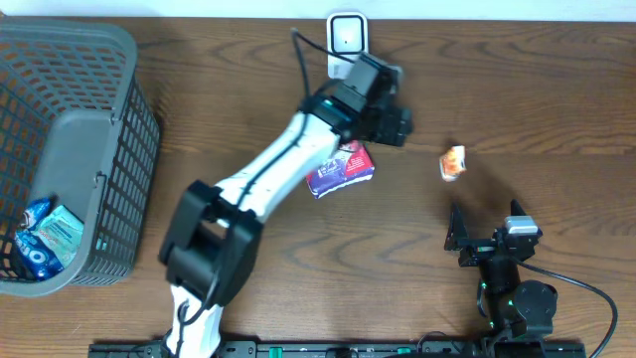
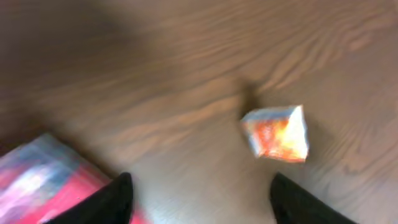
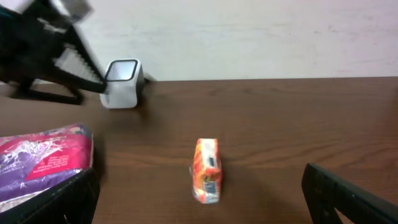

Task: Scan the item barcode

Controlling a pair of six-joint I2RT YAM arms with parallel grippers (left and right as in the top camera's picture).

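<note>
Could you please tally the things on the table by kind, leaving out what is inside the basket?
Packets: 2, a purple packet and an orange packet
Scanner: 1
Basket: 1
Total: 4

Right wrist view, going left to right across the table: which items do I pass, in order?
pink-and-purple packet → white scanner → orange packet
</note>
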